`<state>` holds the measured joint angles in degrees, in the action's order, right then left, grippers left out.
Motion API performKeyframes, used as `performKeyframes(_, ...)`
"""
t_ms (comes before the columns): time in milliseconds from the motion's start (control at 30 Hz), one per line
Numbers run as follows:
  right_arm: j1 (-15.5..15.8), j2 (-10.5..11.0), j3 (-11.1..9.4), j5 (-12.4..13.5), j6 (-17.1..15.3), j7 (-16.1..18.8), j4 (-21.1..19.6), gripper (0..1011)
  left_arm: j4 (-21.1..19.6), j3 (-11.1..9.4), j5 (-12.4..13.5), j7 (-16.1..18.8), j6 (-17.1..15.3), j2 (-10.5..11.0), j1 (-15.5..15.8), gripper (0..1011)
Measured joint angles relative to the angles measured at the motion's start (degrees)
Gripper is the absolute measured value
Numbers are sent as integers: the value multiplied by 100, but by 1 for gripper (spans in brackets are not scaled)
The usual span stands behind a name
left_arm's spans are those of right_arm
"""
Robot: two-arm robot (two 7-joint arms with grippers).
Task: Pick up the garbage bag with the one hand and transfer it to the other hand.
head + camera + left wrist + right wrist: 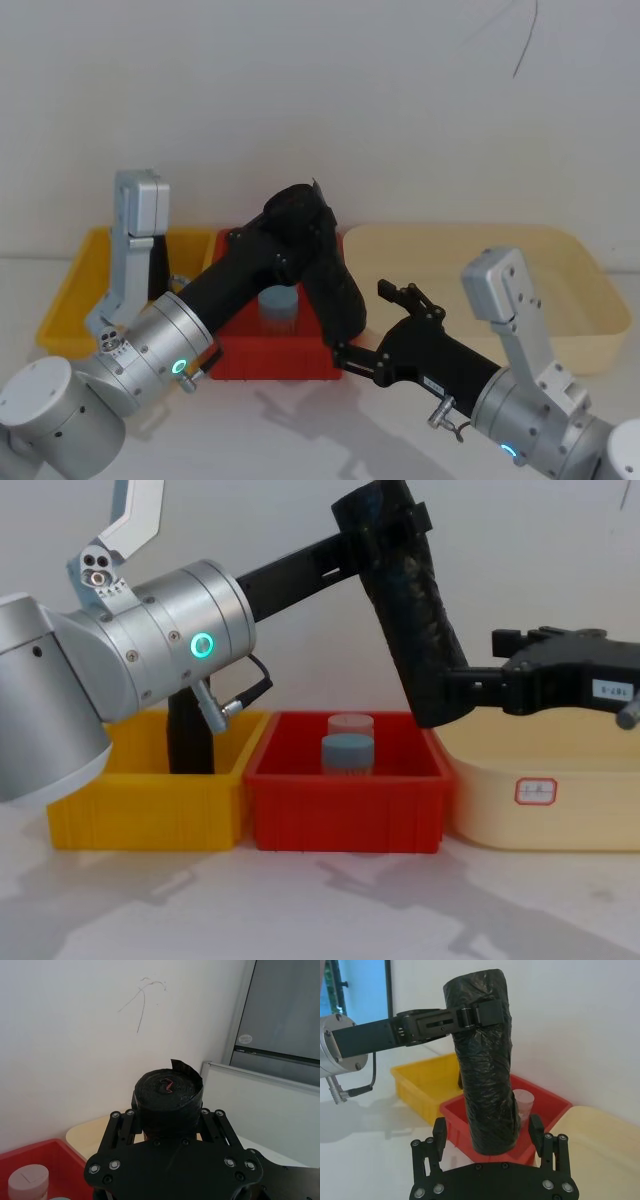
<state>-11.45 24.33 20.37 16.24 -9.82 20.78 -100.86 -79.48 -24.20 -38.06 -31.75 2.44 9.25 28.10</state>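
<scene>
Chest view: crinkly black garbage bag (410, 610), tilted, clenched in left gripper (388, 530); right gripper (487, 1132) beside its lower end, fingers (536, 1127) spread.

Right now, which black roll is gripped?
The crinkly garbage bag, aloft, left gripper clamped near its top, right gripper open beside its bottom; the other roll stands in the yellow bin.

Small white label (607, 690) on black right arm segment (565, 670), 3 o'clock in chest view: dark characters, illegible. Red-bordered white sticker (537, 791) on cream plastic tub (480, 800), front wall: marks illegible.
</scene>
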Motion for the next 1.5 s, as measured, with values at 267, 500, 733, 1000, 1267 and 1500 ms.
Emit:
performKeyframes(267, -163, 1, 37, 101, 33, 147, 212, 1001, 1, 0, 0, 0, 0, 0, 0, 507)
performKeyframes(500, -355, -47, 57, 222, 188, 283, 550, 1001, 1, 1, 0, -1, 0, 0, -1, 507)
performKeyframes(733, -560, -125, 118, 311, 343, 420, 887, 1001, 1, 0, 1, -1, 1, 0, 0, 507)
performKeyframes(1000, -795, -211, 232, 340, 396, 515, 1184, 1001, 1, 1, 1, -1, 1, 0, -1, 507)
performKeyframes(1267, -987, -267, 351, 340, 362, 545, 1367, 886, 1, 1, 1, -1, 1, 0, -1, 507)
performKeyframes(1500, -1079, -282, 402, 352, 293, 515, 1424, 711, 1, 0, 1, -1, 1, 0, 0, 507)
